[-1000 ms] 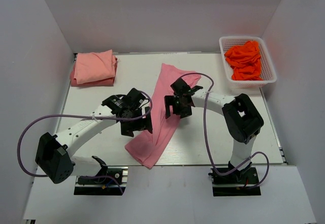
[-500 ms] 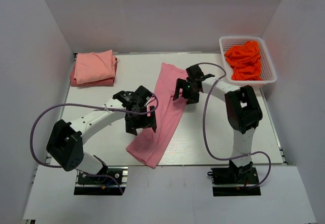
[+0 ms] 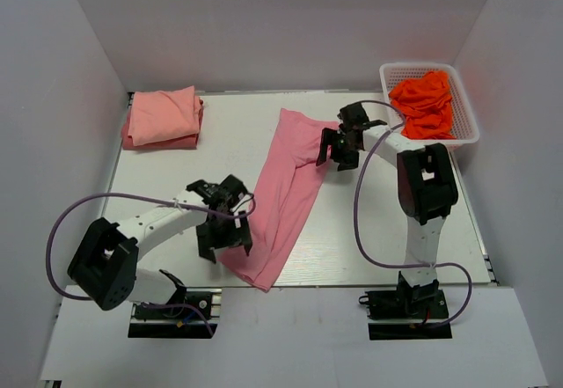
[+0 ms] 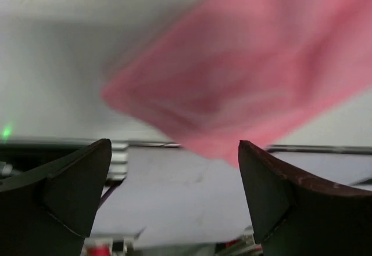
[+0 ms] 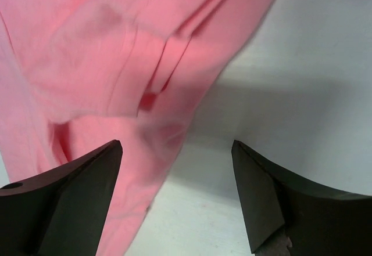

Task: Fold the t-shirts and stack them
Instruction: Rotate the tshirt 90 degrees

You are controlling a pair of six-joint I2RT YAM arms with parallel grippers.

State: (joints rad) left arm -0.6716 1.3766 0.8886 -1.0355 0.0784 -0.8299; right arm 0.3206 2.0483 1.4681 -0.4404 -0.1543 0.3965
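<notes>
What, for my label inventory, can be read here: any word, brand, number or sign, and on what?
No readable text anywhere.
Pink shirt, folded shirt, basket and its orange clothes: no print or label visible.
Green light in the left wrist view: a blurred glow, not a sign.

I see a white table (image 3: 387, 230) boxed in by plain white walls (image 3: 281, 27) at the back and both sides. The light is even, and shadows on the tabletop are soft.
</notes>
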